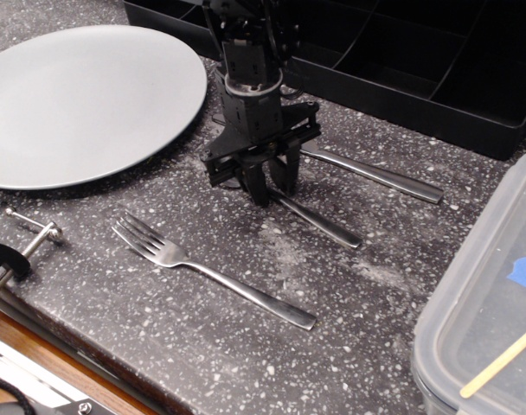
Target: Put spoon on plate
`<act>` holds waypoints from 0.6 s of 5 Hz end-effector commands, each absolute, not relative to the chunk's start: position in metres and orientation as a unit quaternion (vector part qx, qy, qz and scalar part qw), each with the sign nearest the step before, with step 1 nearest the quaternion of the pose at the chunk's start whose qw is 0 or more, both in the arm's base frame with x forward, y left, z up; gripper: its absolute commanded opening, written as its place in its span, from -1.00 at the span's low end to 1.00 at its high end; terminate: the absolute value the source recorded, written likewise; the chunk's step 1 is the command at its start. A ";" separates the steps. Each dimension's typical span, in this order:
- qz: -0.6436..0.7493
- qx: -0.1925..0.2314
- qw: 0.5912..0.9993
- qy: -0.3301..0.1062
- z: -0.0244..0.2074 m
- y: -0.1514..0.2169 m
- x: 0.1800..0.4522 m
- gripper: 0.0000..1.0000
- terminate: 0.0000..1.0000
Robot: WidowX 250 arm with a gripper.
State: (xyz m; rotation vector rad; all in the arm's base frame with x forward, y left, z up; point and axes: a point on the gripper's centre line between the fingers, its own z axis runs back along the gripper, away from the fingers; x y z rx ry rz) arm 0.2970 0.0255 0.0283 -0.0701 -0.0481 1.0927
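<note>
The gripper [272, 183] stands upright on the dark speckled counter [246, 346], its fingers [259, 181] clenched on the spoon [319, 220] near the bowl end, which they hide; the handle trails off toward 4 o'clock, its far end resting on the counter. The plate [81, 99] lies at 10 o'clock from the gripper, close by but apart from the spoon, with a fork [211, 272] at 6 o'clock, a knife [375, 173] at 3 o'clock, a black tray [401, 65] at 1 o'clock and a clear container [484, 303] at 4 o'clock
</note>
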 end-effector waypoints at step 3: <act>0.535 -0.087 0.840 -0.019 0.096 0.117 0.311 -1.00 -1.00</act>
